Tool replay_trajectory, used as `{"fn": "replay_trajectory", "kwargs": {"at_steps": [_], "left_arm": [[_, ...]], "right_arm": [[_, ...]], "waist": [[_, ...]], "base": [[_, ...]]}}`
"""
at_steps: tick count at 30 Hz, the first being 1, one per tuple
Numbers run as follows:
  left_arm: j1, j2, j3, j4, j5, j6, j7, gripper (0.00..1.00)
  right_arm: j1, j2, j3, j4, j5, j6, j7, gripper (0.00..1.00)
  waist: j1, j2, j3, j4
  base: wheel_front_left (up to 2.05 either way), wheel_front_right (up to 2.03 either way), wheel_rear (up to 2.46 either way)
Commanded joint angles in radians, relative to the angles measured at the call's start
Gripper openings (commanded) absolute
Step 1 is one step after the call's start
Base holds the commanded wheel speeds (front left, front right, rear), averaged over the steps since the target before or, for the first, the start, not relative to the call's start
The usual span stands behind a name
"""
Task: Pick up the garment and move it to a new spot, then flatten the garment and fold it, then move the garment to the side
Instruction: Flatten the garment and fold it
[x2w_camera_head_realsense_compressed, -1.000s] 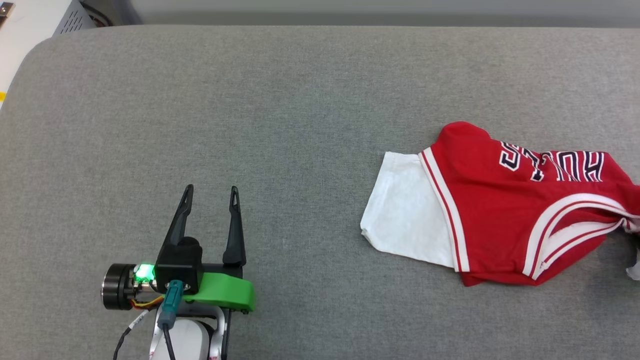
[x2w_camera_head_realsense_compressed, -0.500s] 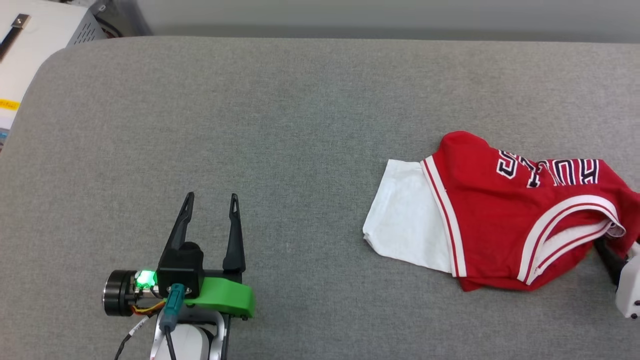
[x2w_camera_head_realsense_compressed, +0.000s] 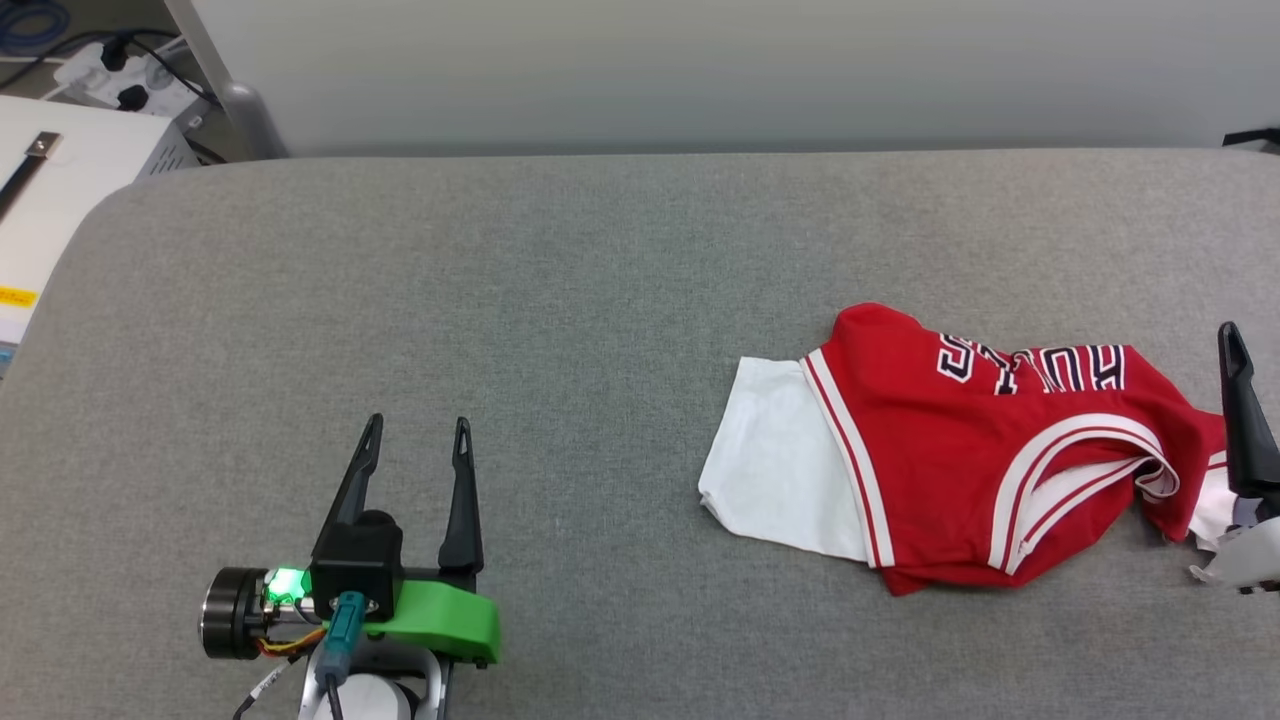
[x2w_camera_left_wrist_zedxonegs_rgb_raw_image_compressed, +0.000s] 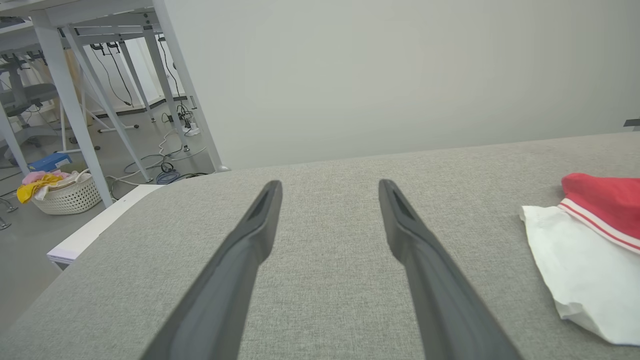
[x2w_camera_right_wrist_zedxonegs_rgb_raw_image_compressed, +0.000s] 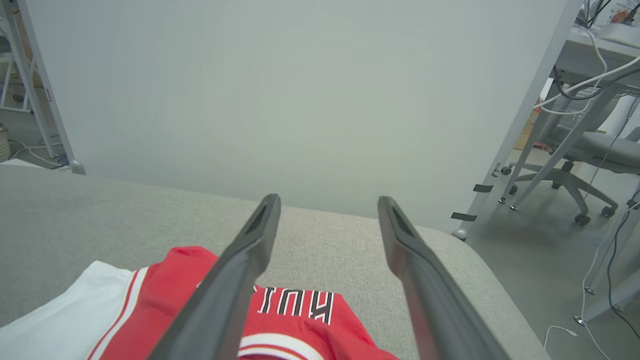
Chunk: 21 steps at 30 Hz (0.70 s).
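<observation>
The garment (x2w_camera_head_realsense_compressed: 930, 460) lies crumpled on the right part of the grey table, red body with the black lettering upward and a white sleeve (x2w_camera_head_realsense_compressed: 770, 470) spread toward the left. My right gripper (x2w_camera_right_wrist_zedxonegs_rgb_raw_image_compressed: 328, 204) stands open high above the table by the garment's right end (x2w_camera_right_wrist_zedxonegs_rgb_raw_image_compressed: 170, 290), nothing between its fingers; one dark finger (x2w_camera_head_realsense_compressed: 1240, 420) rises at the head view's right edge. My left gripper (x2w_camera_head_realsense_compressed: 416, 432) rests open at the lower left, far from the shirt. In the left wrist view its fingers (x2w_camera_left_wrist_zedxonegs_rgb_raw_image_compressed: 250, 240) frame bare fabric, with the garment's sleeve (x2w_camera_left_wrist_zedxonegs_rgb_raw_image_compressed: 580, 260) at the right.
The grey padded table (x2w_camera_head_realsense_compressed: 560, 300) ends at a pale wall panel (x2w_camera_head_realsense_compressed: 700, 70) along the back and rounds off at the right corner (x2w_camera_right_wrist_zedxonegs_rgb_raw_image_compressed: 480, 270). A white cabinet (x2w_camera_head_realsense_compressed: 60, 190) stands at the far left. A laundry basket (x2w_camera_left_wrist_zedxonegs_rgb_raw_image_compressed: 65, 195) and an office chair (x2w_camera_right_wrist_zedxonegs_rgb_raw_image_compressed: 585, 155) are on the floor.
The head camera has moved, shifting the whole picture downward. My right gripper's finger has risen into view at the right edge beside the garment's right end. The left gripper stays put.
</observation>
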<state>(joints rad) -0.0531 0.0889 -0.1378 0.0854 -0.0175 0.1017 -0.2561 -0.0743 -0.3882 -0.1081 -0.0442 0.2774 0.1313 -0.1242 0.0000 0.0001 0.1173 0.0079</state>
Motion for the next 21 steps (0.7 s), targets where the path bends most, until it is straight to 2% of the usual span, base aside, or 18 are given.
{"fn": "replay_trajectory", "kwargs": {"at_steps": [1, 4, 8, 17, 21], "left_arm": [[0.013, 0.005, -0.001, 0.000, 0.002, -0.002, -0.006, 1.00], [0.019, 0.005, -0.004, 0.001, 0.002, -0.004, -0.006, 1.00], [0.025, 0.007, -0.006, 0.001, 0.001, -0.007, -0.006, 1.00], [0.029, 0.012, -0.011, 0.001, 0.001, -0.014, -0.006, 1.00], [-0.062, 0.040, -0.043, -0.014, -0.017, -0.109, -0.006, 1.00]], "right_arm": [[0.024, 0.051, -0.017, -0.038, -0.030, -0.001, -0.019, 1.00], [0.061, 0.151, -0.035, -0.105, -0.088, -0.001, -0.063, 1.00], [0.110, 0.234, 0.004, -0.121, -0.117, -0.001, -0.096, 1.00], [0.166, 0.301, 0.071, -0.051, -0.127, -0.001, -0.133, 1.00], [0.154, 0.308, 0.061, -0.052, -0.142, -0.001, -0.137, 1.00]], "waist": [[0.0000, -0.0001, -0.019, 0.003], [0.0000, -0.0001, -0.032, 0.010], [0.0000, -0.0001, -0.044, 0.018], [0.0000, -0.0001, -0.053, 0.036], [0.0000, -0.0001, -0.046, 0.028]], "base": [[0.00, 0.00, 0.00], [0.00, 0.00, 0.00], [0.00, 0.00, 0.00], [0.00, 0.00, 0.00], [0.00, 0.00, 0.00]]}}
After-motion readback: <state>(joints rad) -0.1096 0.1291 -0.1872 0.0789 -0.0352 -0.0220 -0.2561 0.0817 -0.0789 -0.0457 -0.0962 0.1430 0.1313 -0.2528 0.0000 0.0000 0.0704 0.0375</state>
